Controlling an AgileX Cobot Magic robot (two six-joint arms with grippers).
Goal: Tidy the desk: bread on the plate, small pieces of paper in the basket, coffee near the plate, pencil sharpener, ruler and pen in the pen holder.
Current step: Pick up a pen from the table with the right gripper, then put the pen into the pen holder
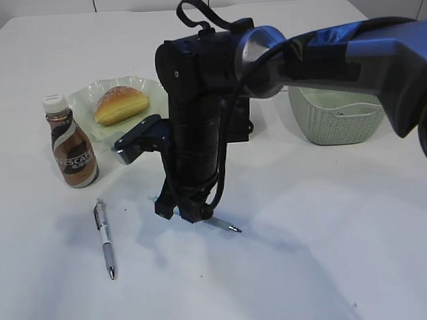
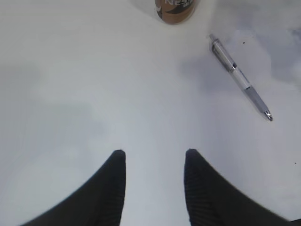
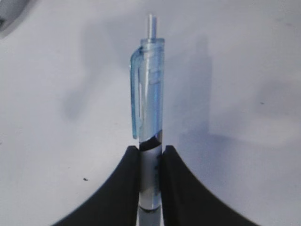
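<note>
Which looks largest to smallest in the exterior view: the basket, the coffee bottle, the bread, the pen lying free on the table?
1. basket
2. coffee bottle
3. bread and pen: not ranked. The bread is bulkier, the pen longer, and the pen lies nearer the camera.

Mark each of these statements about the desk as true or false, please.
1. The bread lies on the plate. True.
2. The right gripper is open and holds nothing. False: its fingers are shut on a blue pen.
3. The coffee stands upright beside the plate. True.
4. The silver pen stands in the pen holder. False: it lies flat on the table.
5. The left gripper is open over bare table. True.
6. The basket lies tipped on its side. False: it stands upright.
</note>
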